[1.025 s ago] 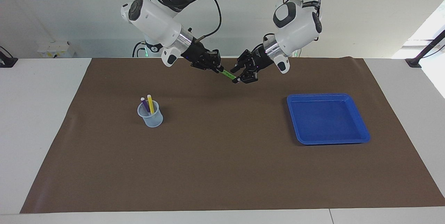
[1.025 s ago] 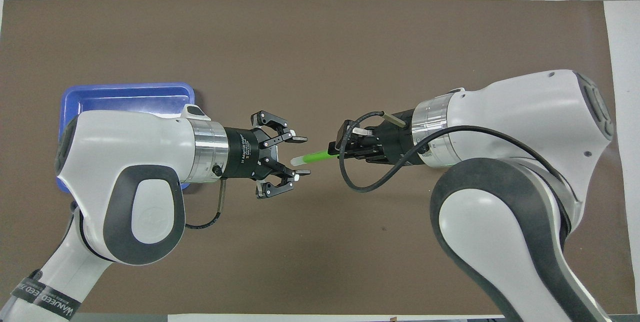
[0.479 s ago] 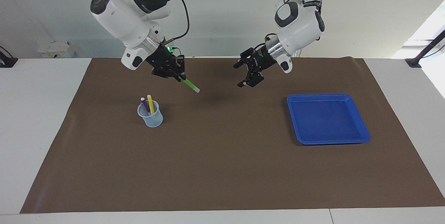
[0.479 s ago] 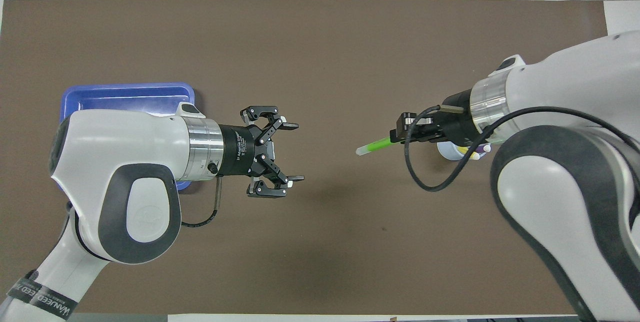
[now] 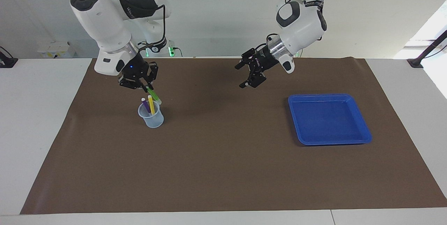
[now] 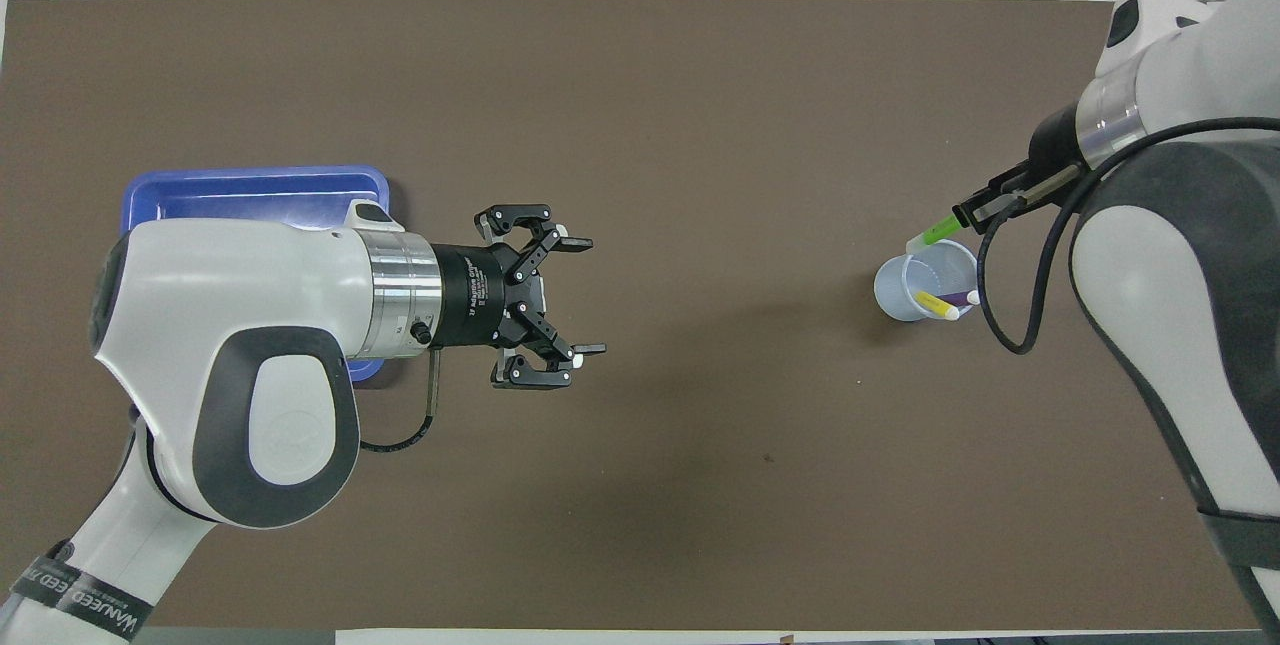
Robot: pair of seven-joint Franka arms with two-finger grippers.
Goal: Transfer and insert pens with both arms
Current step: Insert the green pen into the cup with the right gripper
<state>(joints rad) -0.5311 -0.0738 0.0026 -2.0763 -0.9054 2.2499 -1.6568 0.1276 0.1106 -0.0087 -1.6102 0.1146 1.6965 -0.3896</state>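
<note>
A green pen [image 5: 154, 96] [image 6: 934, 232] hangs tilted, its pale tip just above the rim of a clear cup [image 5: 151, 115] [image 6: 926, 283], with my right gripper [image 5: 145, 86] [image 6: 978, 209] shut on its upper end. Inside that cup stand a yellow pen [image 5: 151, 104] [image 6: 936, 304] and a purple pen [image 5: 145, 105] [image 6: 960, 297]. My left gripper [image 5: 247, 75] [image 6: 583, 297] hangs open and holds nothing, over the brown mat between the cup and the tray.
A blue tray [image 5: 328, 119] [image 6: 250, 196] lies toward the left arm's end of the table, partly hidden under the left arm in the overhead view. A brown mat [image 5: 223, 169] covers most of the white table.
The left gripper opened wide. The right arm carried the pen away from the handover spot to just above the cup and tipped it more downward.
</note>
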